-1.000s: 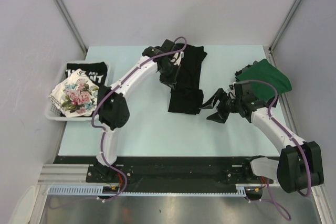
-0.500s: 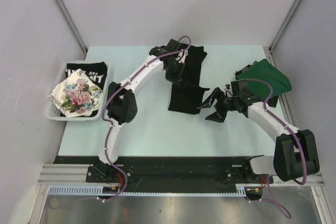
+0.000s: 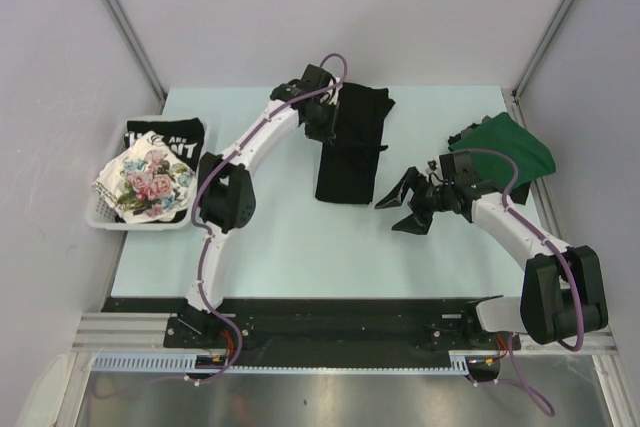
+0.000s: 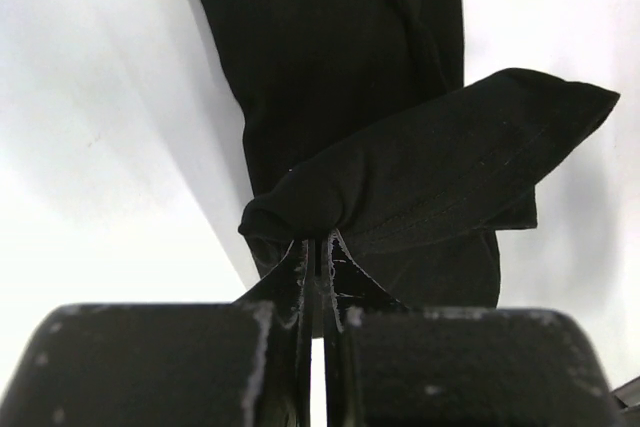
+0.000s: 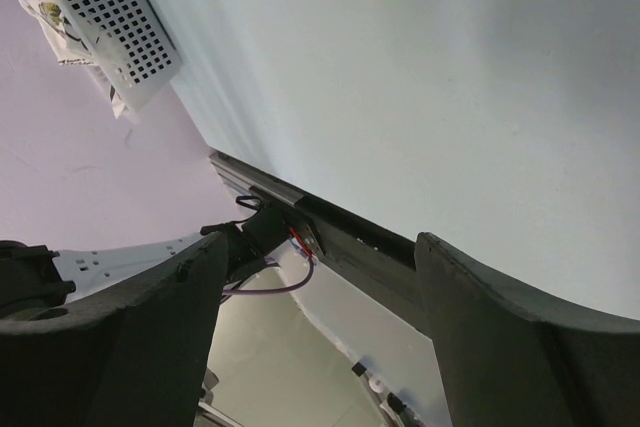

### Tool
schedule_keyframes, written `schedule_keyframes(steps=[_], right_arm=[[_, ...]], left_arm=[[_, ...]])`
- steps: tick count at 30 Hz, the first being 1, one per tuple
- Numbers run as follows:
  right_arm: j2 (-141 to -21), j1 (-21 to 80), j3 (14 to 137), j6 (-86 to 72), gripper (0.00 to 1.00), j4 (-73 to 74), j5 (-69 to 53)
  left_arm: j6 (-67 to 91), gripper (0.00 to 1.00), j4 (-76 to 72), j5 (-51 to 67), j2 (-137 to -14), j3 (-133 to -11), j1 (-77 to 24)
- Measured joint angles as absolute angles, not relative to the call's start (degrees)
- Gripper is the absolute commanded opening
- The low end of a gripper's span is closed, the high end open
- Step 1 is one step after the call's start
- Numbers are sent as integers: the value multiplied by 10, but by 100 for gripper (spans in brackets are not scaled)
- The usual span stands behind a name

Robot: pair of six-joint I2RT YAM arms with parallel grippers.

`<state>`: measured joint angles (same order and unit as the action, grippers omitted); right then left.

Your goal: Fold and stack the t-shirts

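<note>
**A:** A pale table (image 3: 270,237), grey walls on three sides. Start at the grippers: what has each got?

**B:** The left gripper (image 4: 318,247) is clenched on a pinch of the black shirt (image 3: 350,147). From its wrist camera a flap of cloth bunches at the fingertips and the rest hangs away beyond them. The right gripper (image 3: 395,212) has its jaws spread with nothing between them, only bare table under it.

**A:** Which way does the black shirt lie from the open one?

**B:** Just beside it, on its left, and not touching. The shirt is a narrow strip with its long axis running away from the arm bases. The right gripper sits level with the near end, so I judge it the nearer arm for that hem. The left one holds cloth about midway along.

**A:** And the other shirts?

**B:** The green shirt (image 3: 510,147) is bunched behind the right gripper, on its right. Well off beyond the left arm, the basket (image 3: 100,217) holds the lettered shirt (image 3: 165,137) and the floral shirt (image 3: 150,182).

**A:** Anything you can't make out?

**B:** From above, the left arm covers its own grip, and I can't tell whether it pinches a sleeve or a hem. The right wrist view shows only a dark sliver at its top edge. The right arm hides part of the green shirt, and the lettering is cut off.
</note>
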<state>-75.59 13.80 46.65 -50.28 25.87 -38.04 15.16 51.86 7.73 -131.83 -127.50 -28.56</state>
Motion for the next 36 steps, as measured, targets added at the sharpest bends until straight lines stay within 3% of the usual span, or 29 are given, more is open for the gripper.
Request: schedule_keyframes(steps=[14,17,19,28,36], right_arm=[[-761,138,467,-498,85,263,-381],[-763,136,467,-494,88,264,-381],[-764,134,467,-492,99,268,-383],[-768,126,467,-475,100,293,-386],[-771,116,467,-464,100,299,-390]], left_arm=[[152,0,469,92,-1358,-1271,-285],[152,0,458,92,-1369,-1271,-285],[152,0,451,92,-1376,-1271,-285],[156,1,423,85,-1395,-1268,-284],[166,20,413,65,-1406,-1260,-281]])
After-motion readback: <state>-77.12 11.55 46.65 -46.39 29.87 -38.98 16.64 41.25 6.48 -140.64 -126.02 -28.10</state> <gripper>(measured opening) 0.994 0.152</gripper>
